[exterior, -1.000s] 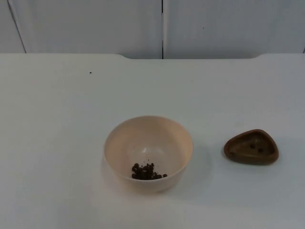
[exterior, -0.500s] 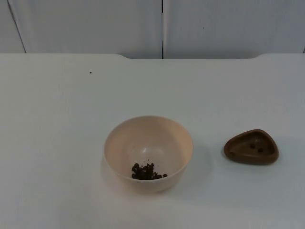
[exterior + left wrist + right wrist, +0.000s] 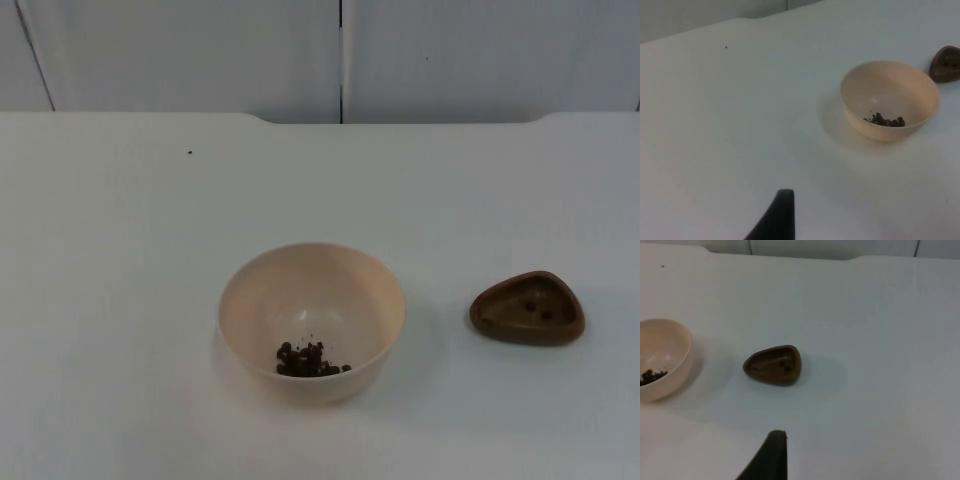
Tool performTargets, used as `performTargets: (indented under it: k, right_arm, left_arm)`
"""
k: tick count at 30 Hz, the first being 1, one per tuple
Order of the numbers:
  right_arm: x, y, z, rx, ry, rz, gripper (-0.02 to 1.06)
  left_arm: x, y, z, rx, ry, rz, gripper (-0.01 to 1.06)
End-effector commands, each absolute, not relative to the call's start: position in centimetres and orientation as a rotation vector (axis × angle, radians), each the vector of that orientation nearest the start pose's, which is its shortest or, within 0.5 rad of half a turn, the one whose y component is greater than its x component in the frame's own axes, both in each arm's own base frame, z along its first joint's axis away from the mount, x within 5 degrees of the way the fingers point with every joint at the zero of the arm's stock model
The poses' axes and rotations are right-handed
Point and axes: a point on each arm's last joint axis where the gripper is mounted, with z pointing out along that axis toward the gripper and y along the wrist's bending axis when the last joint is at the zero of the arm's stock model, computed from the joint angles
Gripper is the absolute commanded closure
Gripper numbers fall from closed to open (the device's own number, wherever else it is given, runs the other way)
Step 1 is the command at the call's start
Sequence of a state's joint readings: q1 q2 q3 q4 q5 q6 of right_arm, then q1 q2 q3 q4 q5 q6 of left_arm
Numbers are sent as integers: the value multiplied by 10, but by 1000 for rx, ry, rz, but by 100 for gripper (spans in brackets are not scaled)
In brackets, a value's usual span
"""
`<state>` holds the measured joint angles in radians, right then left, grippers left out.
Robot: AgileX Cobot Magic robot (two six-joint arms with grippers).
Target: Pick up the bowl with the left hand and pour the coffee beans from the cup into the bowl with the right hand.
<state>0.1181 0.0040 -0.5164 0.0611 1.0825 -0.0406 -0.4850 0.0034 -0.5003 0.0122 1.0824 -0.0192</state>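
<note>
Bowl [image 3: 311,322] with coffee beans [image 3: 308,361] stood on worktop [image 3: 120,250]; brown cup [image 3: 528,308] well right. Both grippers withdrawn, finger spacing impossible to tell.

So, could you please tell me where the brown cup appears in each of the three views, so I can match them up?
Top view: the brown cup stands on the white table, right of the cream bowl and apart from it.
Left wrist view: the cup is partly cut off at the picture's edge, beyond the bowl.
Right wrist view: the cup sits near the middle, beside the bowl.
Shared landmark: the bowl holding coffee beans.
</note>
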Motion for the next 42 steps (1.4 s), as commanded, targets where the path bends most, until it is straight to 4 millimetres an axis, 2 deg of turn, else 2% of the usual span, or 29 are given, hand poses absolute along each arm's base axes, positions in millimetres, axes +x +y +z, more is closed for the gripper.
performTargets:
  k: [1, 18, 42]
  right_arm:
    - [-8, 5, 280, -135, 2039, 113, -1]
    - [-8, 5, 280, -112, 2040, 99, -1]
    - [-8, 6, 281, -95, 2040, 105, -1]
  left_arm:
    - [-4, 3, 276, 476, 2017, -299, 5]
    - [-4, 3, 276, 473, 2018, -297, 5]
    - [-5, 2, 276, 139, 2056, -96, 5]
